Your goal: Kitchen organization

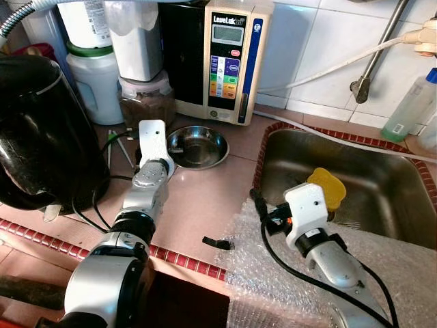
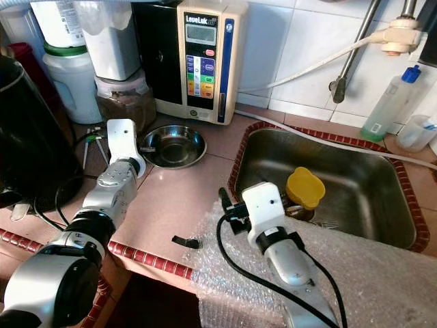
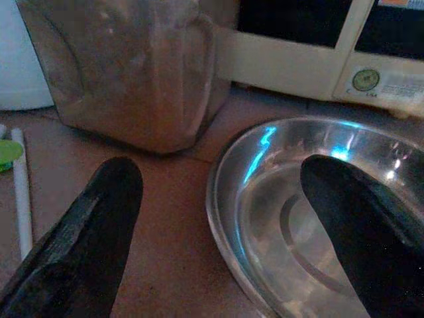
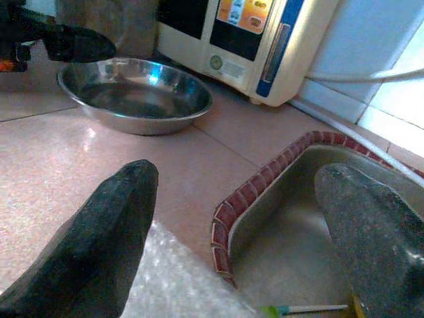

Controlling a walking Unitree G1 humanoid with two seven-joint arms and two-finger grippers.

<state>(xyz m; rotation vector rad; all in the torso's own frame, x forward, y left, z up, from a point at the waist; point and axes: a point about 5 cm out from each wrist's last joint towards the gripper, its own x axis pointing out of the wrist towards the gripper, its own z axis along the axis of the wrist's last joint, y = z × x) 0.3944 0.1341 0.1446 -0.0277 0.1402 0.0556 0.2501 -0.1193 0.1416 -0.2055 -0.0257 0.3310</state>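
Left gripper (image 3: 218,225): fingers spread wide, straddling the rim of the steel bowl (image 1: 198,146).
Bowl: on the counter, before the water ioniser (image 1: 225,58).
Right gripper (image 4: 245,225): agape, empty, at the sink (image 2: 355,205) edge.
Tip: drop lower, rim centred, then pinch.

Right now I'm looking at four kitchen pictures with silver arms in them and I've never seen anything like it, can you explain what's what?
It is a humanoid robot. Two pictures come from its head, looking down at a tiled counter; two come from cameras on its wrists, looking along black fingers. The left gripper is open astride the rim of a steel bowl, one finger inside, holding nothing. The right gripper is open over the edge of the sink, above bubble wrap. A yellow lid sits in the sink; a water machine stands behind.
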